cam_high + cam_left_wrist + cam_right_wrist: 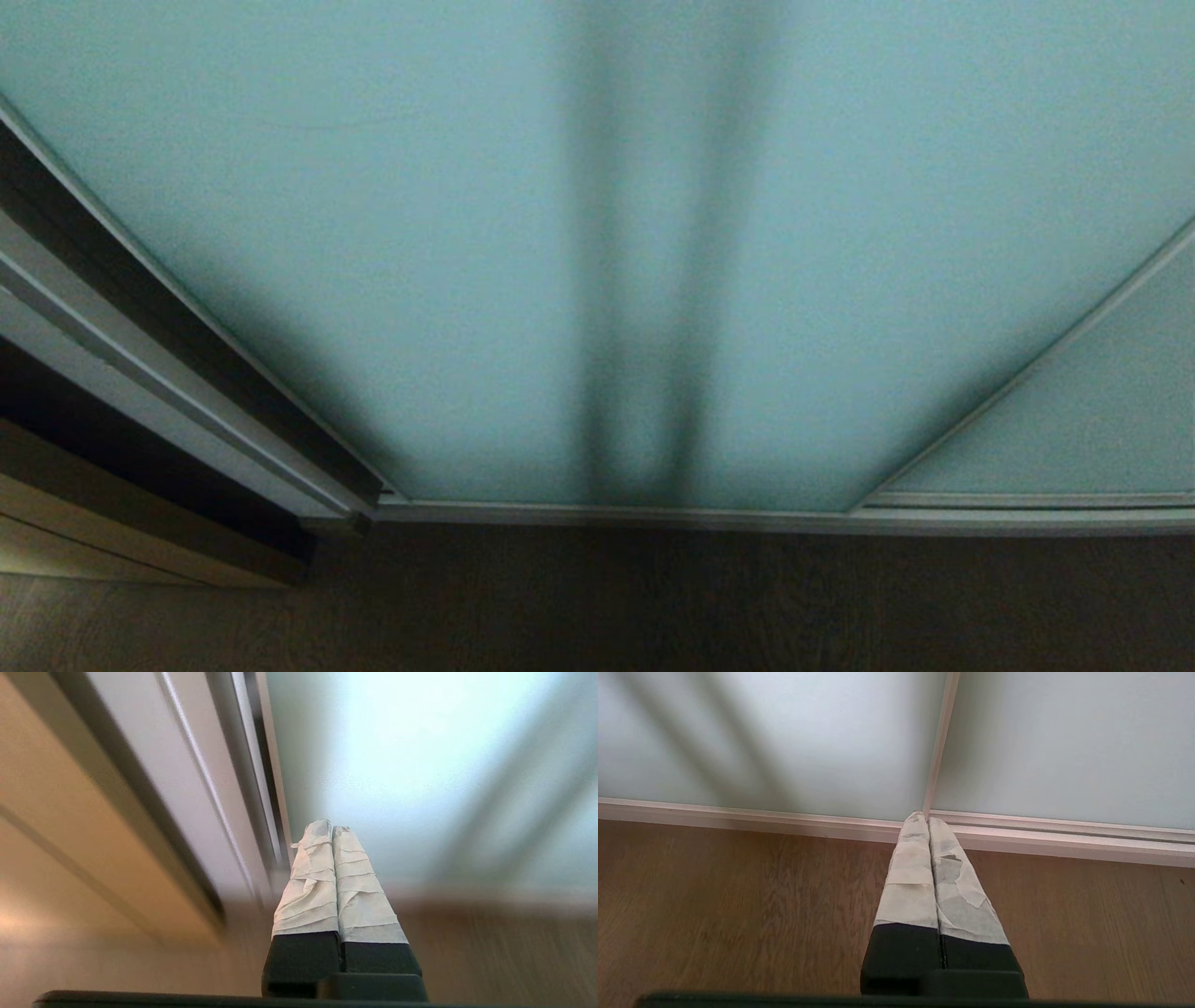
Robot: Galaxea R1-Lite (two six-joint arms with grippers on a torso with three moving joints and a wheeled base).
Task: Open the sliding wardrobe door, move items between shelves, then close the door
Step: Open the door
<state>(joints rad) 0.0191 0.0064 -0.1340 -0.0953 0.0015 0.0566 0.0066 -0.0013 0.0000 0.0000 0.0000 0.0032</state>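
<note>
Black grippers (331,828), seemingly white-taped fingers (910,877)

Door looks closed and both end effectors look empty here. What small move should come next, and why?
Probably bring the left end effector, shut and empty, to the left frame edge of the sliding wardrobe door to push it open. The door hides the shelves; the right end effector points at the floor track.

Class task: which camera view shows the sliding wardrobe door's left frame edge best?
The head view: the sliding wardrobe door shows whole across, its left frame edge sharp down to the floor. The left wrist view shows that edge blurred beside the shut left gripper. The right wrist view shows none of it.
</note>
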